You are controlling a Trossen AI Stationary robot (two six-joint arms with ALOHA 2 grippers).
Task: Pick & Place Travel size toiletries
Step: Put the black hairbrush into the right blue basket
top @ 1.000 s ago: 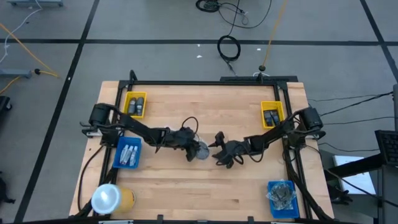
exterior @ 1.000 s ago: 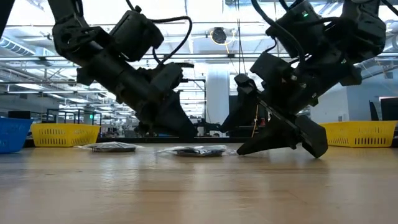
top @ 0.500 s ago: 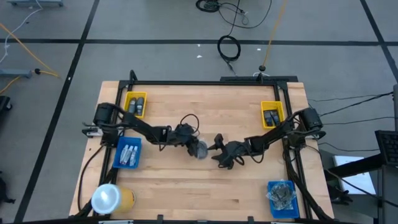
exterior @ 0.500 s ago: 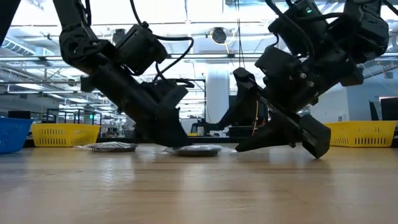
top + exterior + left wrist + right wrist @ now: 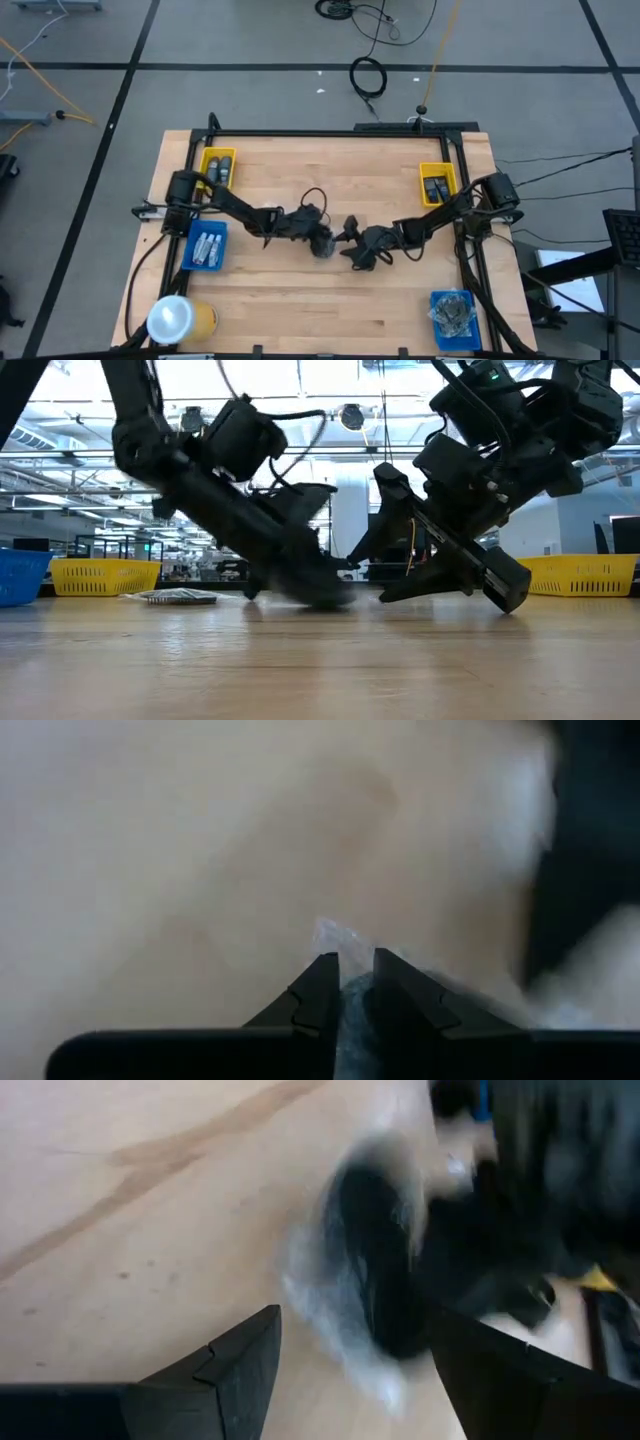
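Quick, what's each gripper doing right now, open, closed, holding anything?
Left gripper: shut on the wrapped disc.
Right gripper: open, holding nothing, beside that disc.

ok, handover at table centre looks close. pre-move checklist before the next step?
1. Left gripper shut on wrapped disc: ok.
2. Right gripper open: ok.
3. Disc between the right fingers: cannot tell, it looks just ahead of them.
4. Grippers apart: cannot tell, very close in the high view.
5. Second disc on table, away from both arms: no, under or right beside the left arm.
6. Trays at the table edges, away from the arms: no, the left arm is right over or against the left ones.
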